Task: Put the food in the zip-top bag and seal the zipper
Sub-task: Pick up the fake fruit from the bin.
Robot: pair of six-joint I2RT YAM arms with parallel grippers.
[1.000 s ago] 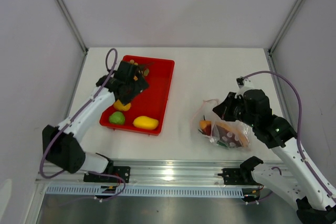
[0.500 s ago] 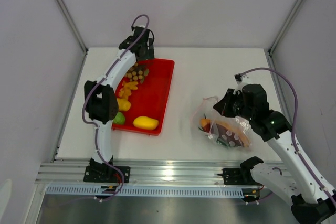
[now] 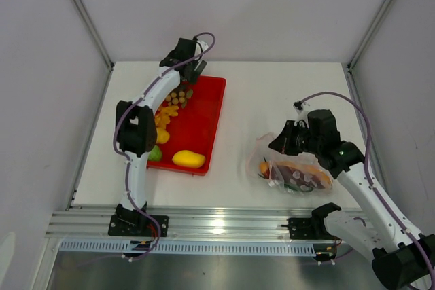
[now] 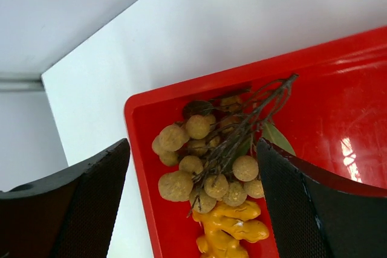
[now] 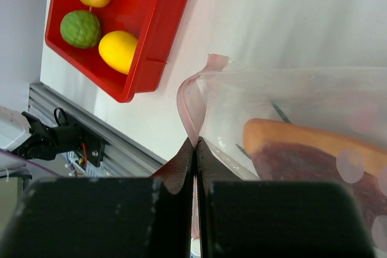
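White tabletop [image 3: 272,93]: left gripper [image 4: 196,197] hangs wide open, tilted over the longan cluster [image 4: 205,161] in the far corner of the tray [image 4: 338,101], stem slanting across the gap, right gripper [image 5: 195,149] clamped on the bag [image 5: 290,101] at its zipper [image 5: 192,104].

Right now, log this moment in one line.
left gripper: open, over longan cluster in red tray | right gripper: shut on zip-top bag edge

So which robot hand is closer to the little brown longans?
Left. The left gripper hovers open just above the longan cluster at the far end of the red tray. The right gripper is across the table, pinching the zip-top bag by its edge.
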